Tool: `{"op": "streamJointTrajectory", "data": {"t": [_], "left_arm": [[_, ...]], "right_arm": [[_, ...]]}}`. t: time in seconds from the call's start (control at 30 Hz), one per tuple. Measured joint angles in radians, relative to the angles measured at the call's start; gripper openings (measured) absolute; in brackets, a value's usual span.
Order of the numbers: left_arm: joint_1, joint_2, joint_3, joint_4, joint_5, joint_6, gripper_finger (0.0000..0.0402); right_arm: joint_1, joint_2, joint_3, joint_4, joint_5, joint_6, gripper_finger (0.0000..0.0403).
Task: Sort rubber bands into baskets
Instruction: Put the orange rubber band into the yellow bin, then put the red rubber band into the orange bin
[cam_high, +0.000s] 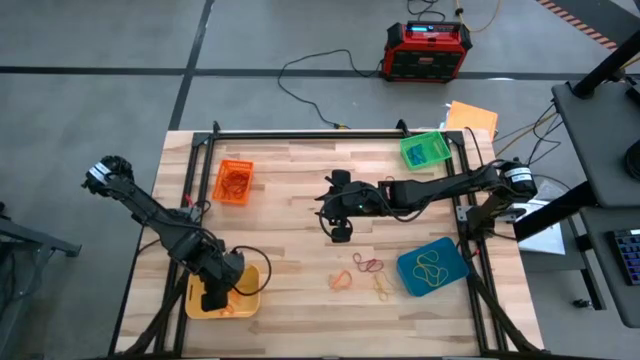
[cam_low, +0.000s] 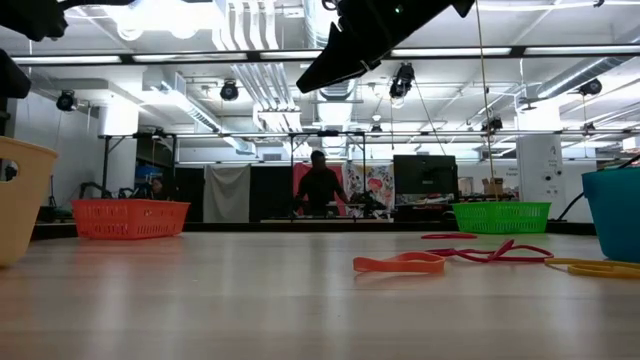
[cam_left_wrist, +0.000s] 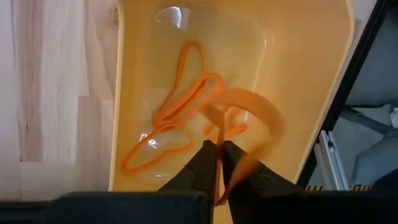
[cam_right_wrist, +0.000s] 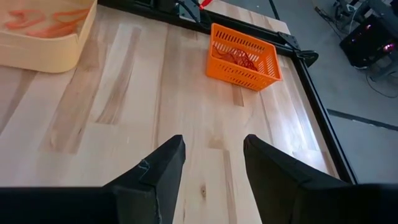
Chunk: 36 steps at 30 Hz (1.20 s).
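My left gripper hangs over the yellow basket at the table's near left and is shut on an orange rubber band. More orange bands lie on the basket's floor. My right gripper is open and empty above the middle of the table; it also shows in the low view. Loose orange, red and yellow bands lie flat on the table near the blue basket. The orange basket and the green basket stand farther back. My left gripper pinches the orange band between its two fingertips, at a stretch of the loop beside them. The fingers come from above, pointing down into the yellow basket. The rest of the loop arcs out beside the fingers over the basket's floor; whether it touches the floor I cannot tell.
The blue basket holds yellow bands, and the orange basket holds reddish bands. A black frame runs along the table's far edge and sides. A red-black box stands on the floor beyond. People show in the room behind.
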Motion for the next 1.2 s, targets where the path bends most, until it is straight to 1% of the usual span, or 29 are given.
{"op": "streamJointTrajectory", "data": {"t": [0.07, 0.17, 0.3, 0.37, 0.43, 0.5, 0.53, 0.57, 0.6, 0.7, 0.73, 0.8, 0.83, 0.9, 0.97, 1.03, 1.13, 1.2], "left_arm": [[-0.001, 0.0, 0.0, 0.0, 0.005, -0.01, 0.0016], [-0.002, 0.0, 0.0, 0.001, 0.024, -0.032, 0.0038], [-0.002, 0.0, 0.0, 0.001, 0.025, -0.058, 0.0078], [-0.001, 0.0, 0.0, 0.002, 0.006, -0.051, 0.01], [0.006, 0.0, 0.004, -0.001, -0.019, -0.012, 0.0118], [0.013, 0.0, 0.027, 0.003, -0.045, 0.03, 0.0132], [0.016, 0.0, 0.045, 0.006, -0.082, 0.051, 0.0136], [0.018, 0.0, 0.065, 0.006, -0.143, 0.085, 0.0139], [0.018, 0.0, 0.087, 0.005, -0.225, 0.131, 0.014], [0.018, 0.0, 0.145, 0.02, -0.529, 0.308, 0.0141], [0.021, -0.001, 0.153, 0.019, -0.614, 0.373, 0.0141], [0.035, -0.001, 0.158, 0.025, -0.731, 0.511, 0.0141], [0.047, -0.002, 0.158, 0.031, -0.76, 0.579, 0.0139], [0.086, -0.004, 0.15, 0.052, -0.774, 0.687, 0.0135], [0.139, -0.006, 0.14, 0.094, -0.761, 0.772, 0.013], [0.192, -0.013, 0.122, 0.152, -0.707, 0.851, 0.0124], [0.271, -0.039, 0.074, 0.255, -0.597, 0.98, 0.0118], [0.324, -0.065, 0.036, 0.328, -0.541, 1.049, 0.0114]], "right_arm": [[-0.001, 0.0, 0.002, -0.012, 0.0, -0.007, 0.0163], [-0.011, 0.0, 0.016, -0.053, 0.0, -0.007, 0.017], [-0.027, 0.0, 0.03, -0.095, 0.0, -0.002, 0.0182], [-0.035, 0.0, 0.041, -0.125, 0.0, 0.001, 0.0188], [-0.042, 0.0, 0.063, -0.19, 0.0, 0.008, 0.0193], [-0.05, 0.0, 0.098, -0.305, 0.001, 0.037, 0.0196], [-0.055, 0.0, 0.119, -0.367, 0.001, 0.06, 0.0197], [-0.061, 0.0, 0.141, -0.433, 0.005, 0.09, 0.0198], [-0.067, 0.0, 0.162, -0.496, 0.007, 0.127, 0.0198], [-0.094, -0.002, 0.199, -0.655, 0.008, 0.226, 0.0199], [-0.106, -0.002, 0.204, -0.697, 0.008, 0.253, 0.0199], [-0.131, -0.002, 0.205, -0.767, 0.007, 0.292, 0.0199], [-0.144, -0.002, 0.2, -0.791, 0.007, 0.307, 0.0198], [-0.177, -0.002, 0.182, -0.836, 0.007, 0.341, 0.0199], [-0.213, -0.002, 0.161, -0.884, 0.0, 0.377, 0.0199], [-0.251, -0.002, 0.14, -0.911, -0.001, 0.406, 0.0199], [-0.308, -0.001, 0.111, -0.939, -0.006, 0.434, 0.0199], [-0.344, -0.001, 0.097, -0.946, -0.029, 0.438, 0.0199]]}}
